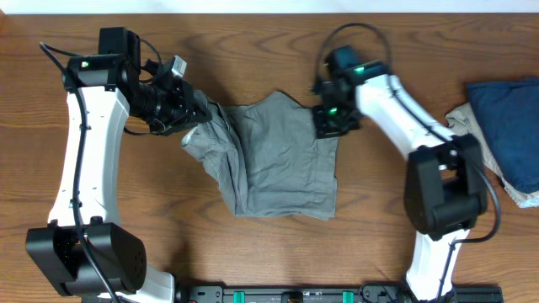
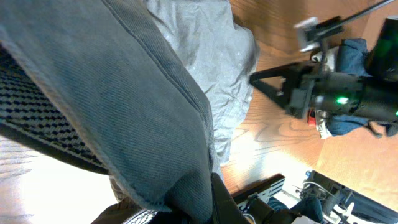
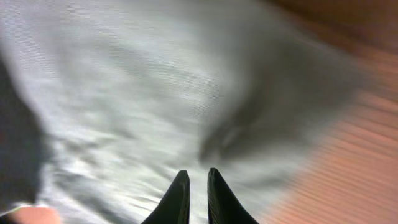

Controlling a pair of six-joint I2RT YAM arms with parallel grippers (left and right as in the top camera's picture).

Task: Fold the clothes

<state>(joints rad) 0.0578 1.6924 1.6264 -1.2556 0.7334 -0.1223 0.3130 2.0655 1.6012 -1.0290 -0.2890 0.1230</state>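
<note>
Your left claw (image 1: 200, 116) is clamped shut on the shorts (image 1: 282, 160). It grips the side edge nearest the left arm, where the grey fabric bunches into ridged folds. In the left wrist view the cloth drapes across most of the lens.

Your right claw (image 1: 328, 126) sits over the opposite upper corner of the shorts. Its fingers are drawn almost together, with only a thin slit between them. The right wrist view shows nothing in that slit and the tips pointing at blurred cloth, so you cannot tell whether they touch it.

The rest of the shorts lie spread on the desk (image 1: 253, 38) between the two claws. The edge facing the arm bases is flat and fairly straight, and the far edge rises to a small peak.

You have bare wood beyond the far edge of the shorts and a band of it between the shorts and the arm bases. Past the right arm, well apart from the shorts, a blue cloth (image 1: 505, 118) rests on a pale garment (image 1: 461, 118) at the desk's rim.
</note>
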